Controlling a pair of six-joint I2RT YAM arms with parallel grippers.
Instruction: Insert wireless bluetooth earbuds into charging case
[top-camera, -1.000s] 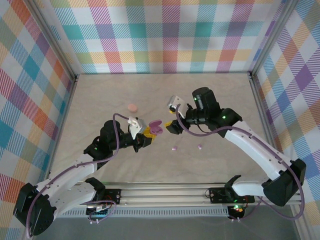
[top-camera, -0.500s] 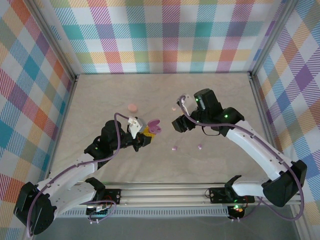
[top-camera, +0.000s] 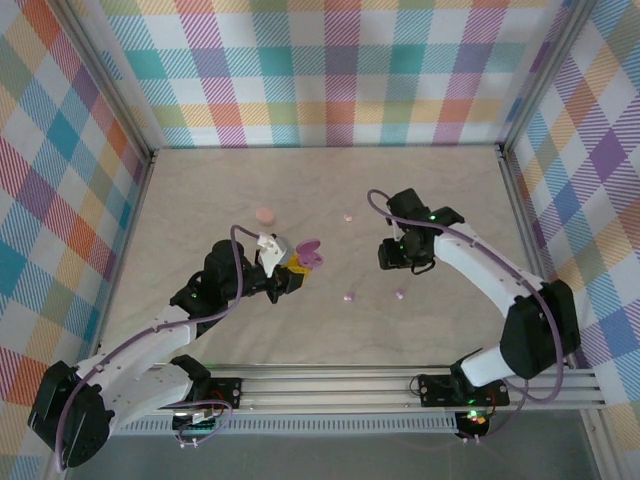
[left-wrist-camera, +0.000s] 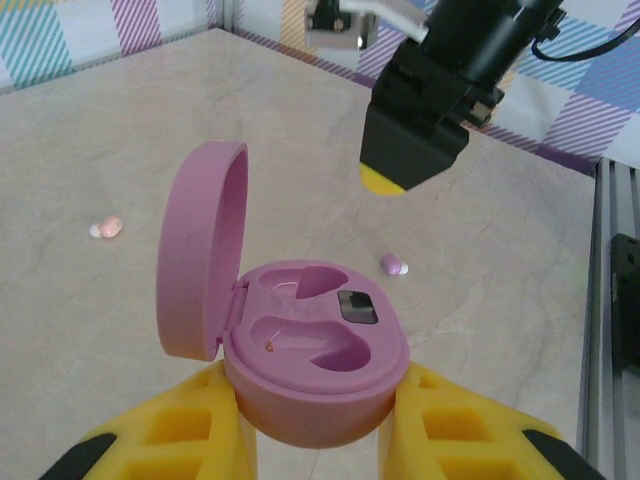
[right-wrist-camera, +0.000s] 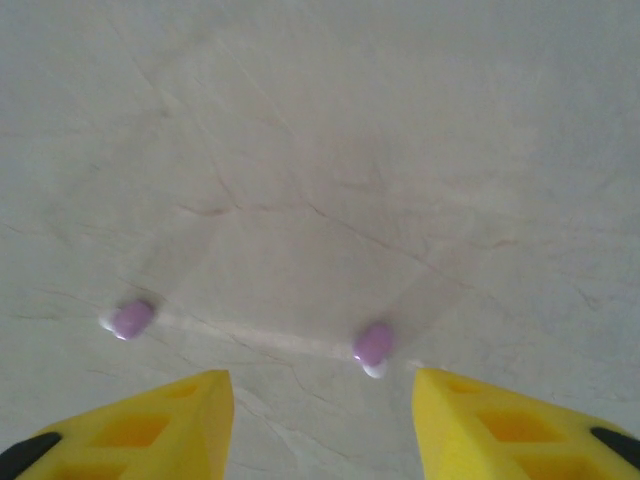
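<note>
Left wrist: your left claw (left-wrist-camera: 315, 425) pinches open case (left-wrist-camera: 320, 345); right claw (right-wrist-camera: 320, 400), spread, hangs over two earbuds (right-wrist-camera: 373, 343); pink puck (top-camera: 264, 215) well apart.

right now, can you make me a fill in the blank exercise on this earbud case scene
1. The left gripper is shut on the charging case, whose lid stands ___.
2. Both earbud wells inside the case are ___.
3. In the right wrist view, ___ purple earbuds lie on the table ahead of the open right gripper.

Missing words: open; empty; two
</note>
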